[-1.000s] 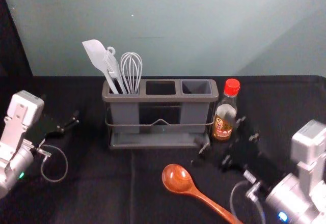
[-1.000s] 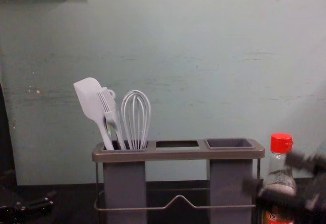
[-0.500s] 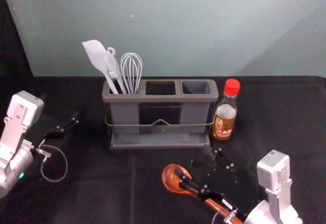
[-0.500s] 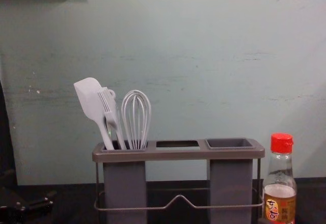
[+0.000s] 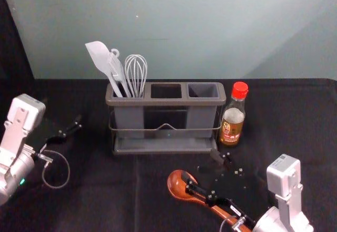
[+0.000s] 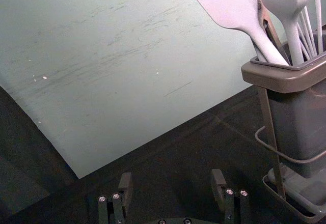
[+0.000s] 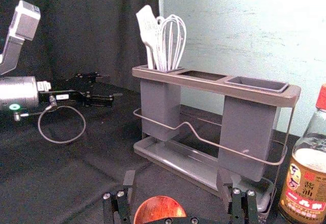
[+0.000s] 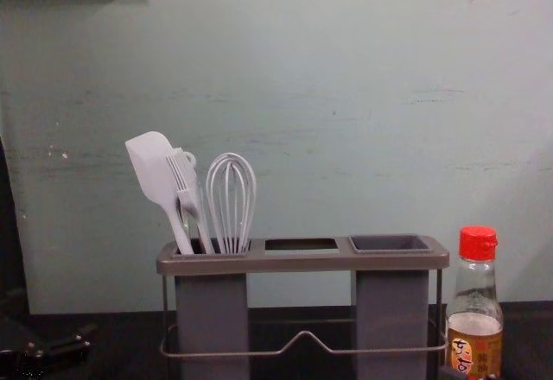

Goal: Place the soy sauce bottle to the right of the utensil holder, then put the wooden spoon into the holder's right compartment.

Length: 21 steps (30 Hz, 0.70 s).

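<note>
Over the wooden spoon [image 5: 176,185], low above the table, my right gripper [image 5: 203,168] is open, one finger crossing the bowl's edge. In the right wrist view the spoon's bowl [image 7: 159,210] lies near the open right gripper [image 7: 177,184], with nothing held. The soy sauce bottle [image 5: 232,125] stands upright just right of the utensil holder [image 5: 166,103], red cap on. White utensils fill the holder's left compartment; the middle and right compartments [image 5: 202,90] hold nothing. My left gripper [image 5: 72,128] is parked at the left; its wrist view shows the left gripper [image 6: 171,183] open.
A white spatula [image 5: 99,56], a brush and a whisk [image 5: 136,69] rise above the holder's left end. The pale wall [image 5: 210,26] stands behind the black-covered table [image 5: 105,190].
My right gripper has left the bottle and come back toward the spoon, where it has hardly moved over the last half second. The bottle stays beside the holder. The left arm has kept still.
</note>
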Each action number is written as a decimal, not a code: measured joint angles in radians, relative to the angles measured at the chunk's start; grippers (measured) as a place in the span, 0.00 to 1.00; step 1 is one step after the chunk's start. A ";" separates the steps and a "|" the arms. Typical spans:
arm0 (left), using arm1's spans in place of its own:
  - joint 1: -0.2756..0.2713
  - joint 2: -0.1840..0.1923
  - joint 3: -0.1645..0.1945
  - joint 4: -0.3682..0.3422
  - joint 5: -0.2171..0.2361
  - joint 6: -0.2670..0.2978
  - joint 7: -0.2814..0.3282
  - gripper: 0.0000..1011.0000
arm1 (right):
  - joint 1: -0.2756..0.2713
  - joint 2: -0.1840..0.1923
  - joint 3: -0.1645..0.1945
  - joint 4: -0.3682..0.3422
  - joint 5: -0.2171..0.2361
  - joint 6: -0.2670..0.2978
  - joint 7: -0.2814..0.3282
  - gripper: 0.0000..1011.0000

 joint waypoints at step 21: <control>0.000 0.000 0.000 0.000 0.000 0.000 0.000 1.00 | 0.032 0.059 -0.035 -0.300 -0.056 0.789 -0.033 0.99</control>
